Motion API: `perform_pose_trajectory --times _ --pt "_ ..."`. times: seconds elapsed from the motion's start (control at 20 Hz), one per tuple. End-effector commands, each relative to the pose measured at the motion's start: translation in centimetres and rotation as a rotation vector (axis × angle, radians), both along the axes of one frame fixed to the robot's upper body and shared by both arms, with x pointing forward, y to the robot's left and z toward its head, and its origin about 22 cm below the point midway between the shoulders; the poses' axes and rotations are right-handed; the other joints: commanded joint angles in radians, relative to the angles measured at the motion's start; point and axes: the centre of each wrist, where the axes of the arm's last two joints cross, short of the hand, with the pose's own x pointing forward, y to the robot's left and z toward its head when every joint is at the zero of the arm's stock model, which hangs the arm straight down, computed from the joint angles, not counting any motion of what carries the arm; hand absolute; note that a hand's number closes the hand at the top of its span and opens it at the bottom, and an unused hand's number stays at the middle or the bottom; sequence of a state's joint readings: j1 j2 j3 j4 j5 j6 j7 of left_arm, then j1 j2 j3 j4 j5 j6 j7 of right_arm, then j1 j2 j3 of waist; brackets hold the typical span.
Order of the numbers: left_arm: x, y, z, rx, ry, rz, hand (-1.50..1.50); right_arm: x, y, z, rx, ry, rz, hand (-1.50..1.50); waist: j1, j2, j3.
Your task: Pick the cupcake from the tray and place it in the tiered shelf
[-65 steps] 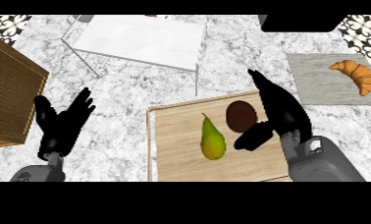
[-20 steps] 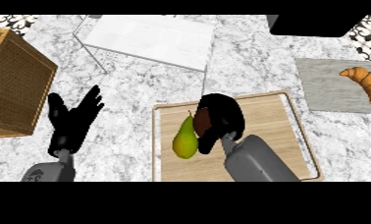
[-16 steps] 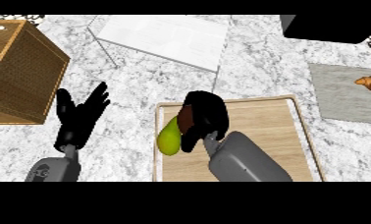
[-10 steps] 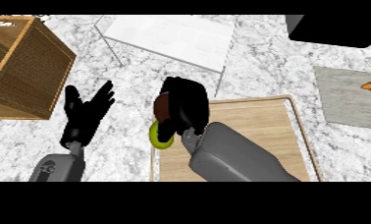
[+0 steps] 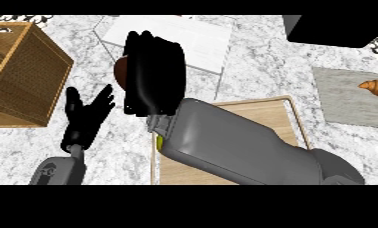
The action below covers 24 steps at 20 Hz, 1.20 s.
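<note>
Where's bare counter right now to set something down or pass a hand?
Bare marble lies between the white shelf and the grey mat with the croissant, below the black block. A narrower strip runs between the wicker basket and the tray, but the open left hand rests there. The right hand, holding the cupcake, crowds the shelf's front.

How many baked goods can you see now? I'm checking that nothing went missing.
2: the brown cupcake, mostly hidden in the right hand at the white shelf's front, and a croissant on the grey mat at the right edge. The forearm may hide more.
</note>
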<state>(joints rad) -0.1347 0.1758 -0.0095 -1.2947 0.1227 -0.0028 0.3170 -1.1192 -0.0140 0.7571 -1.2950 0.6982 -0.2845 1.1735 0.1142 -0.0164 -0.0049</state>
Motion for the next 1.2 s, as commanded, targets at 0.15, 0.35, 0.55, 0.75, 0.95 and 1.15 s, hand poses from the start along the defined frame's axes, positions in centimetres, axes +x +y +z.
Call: perform_pose_trajectory --times 0.15,0.35,0.55,0.75,0.95,1.15 --pt "-0.8 0.5 -0.4 0.012 0.013 0.009 0.00 0.1 2.7 7.5 0.112 -0.043 -0.242 1.50 -0.015 -0.005 -0.002" --pt "-0.5 0.1 -1.0 -0.004 0.004 0.019 0.00 0.8 3.6 10.7 0.131 -0.066 -0.270 1.50 -0.032 0.008 -0.003" --pt "-0.7 1.4 0.3 0.009 0.002 0.017 0.00 1.1 4.2 14.4 0.147 -0.091 -0.305 1.50 -0.037 0.000 -0.001" --pt "0.0 0.8 0.2 0.017 -0.018 0.041 0.00 2.5 4.4 15.8 0.191 -0.099 -0.348 1.50 -0.050 0.018 -0.001" --pt "-0.7 0.3 -0.5 -0.003 -0.019 0.048 0.00 3.6 4.6 18.1 0.165 -0.098 -0.378 1.50 -0.054 0.021 -0.001" --pt "-2.0 2.5 -0.2 0.007 -0.017 0.069 0.00 5.8 3.7 18.3 0.143 -0.044 -0.352 1.50 -0.059 0.022 0.002"
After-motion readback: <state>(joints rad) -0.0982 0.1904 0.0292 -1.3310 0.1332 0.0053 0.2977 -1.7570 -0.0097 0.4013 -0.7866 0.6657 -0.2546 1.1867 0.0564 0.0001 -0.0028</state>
